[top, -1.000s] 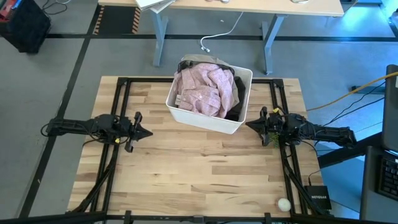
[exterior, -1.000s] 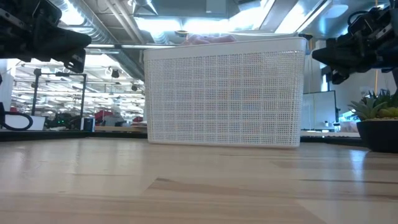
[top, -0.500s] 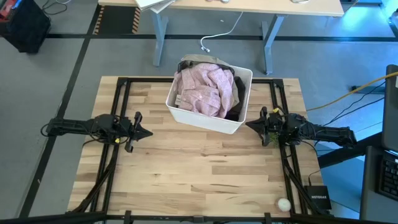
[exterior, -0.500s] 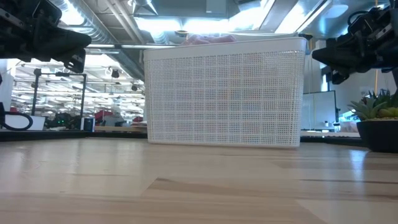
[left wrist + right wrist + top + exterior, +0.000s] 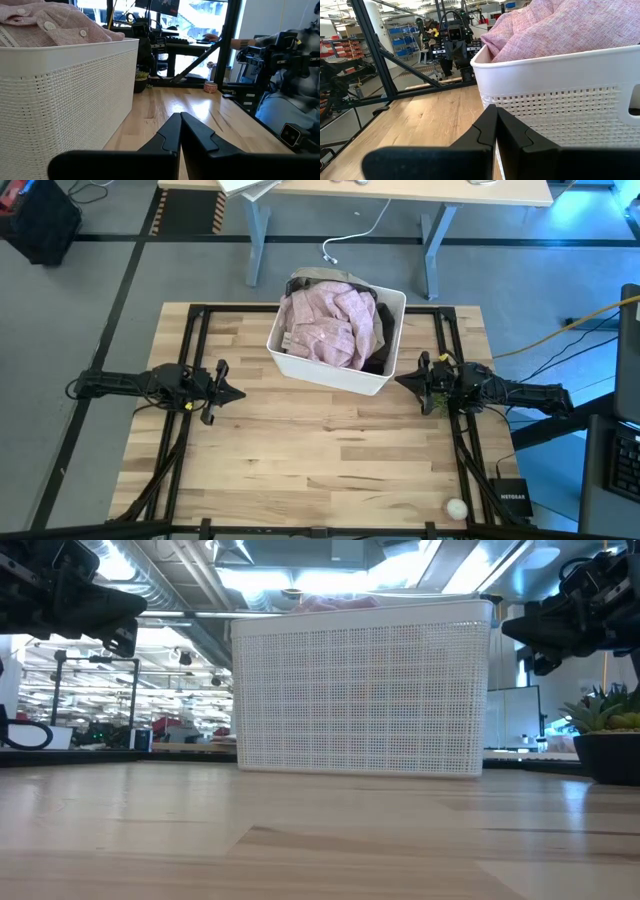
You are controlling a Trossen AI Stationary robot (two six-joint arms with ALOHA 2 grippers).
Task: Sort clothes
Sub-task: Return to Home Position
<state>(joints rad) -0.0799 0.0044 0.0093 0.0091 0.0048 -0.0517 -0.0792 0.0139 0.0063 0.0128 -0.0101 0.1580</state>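
A white plastic bin (image 5: 337, 338) stands at the table's far middle, full of clothes. A pale pink shirt (image 5: 325, 323) lies on top; an olive-green garment (image 5: 318, 278) shows at the far rim and a black one (image 5: 385, 320) at the right side. The pink shirt also shows in the left wrist view (image 5: 50, 22) and the right wrist view (image 5: 570, 30). My left gripper (image 5: 238, 393) is shut and empty, left of the bin above the table. My right gripper (image 5: 400, 381) is shut and empty, right of the bin.
A small potted plant (image 5: 608, 730) stands at the table's right edge beside my right arm. A white ball (image 5: 456, 507) lies at the near right corner. Black frame rails (image 5: 190, 360) run along both table sides. Bare wood (image 5: 320, 450) fills the near half.
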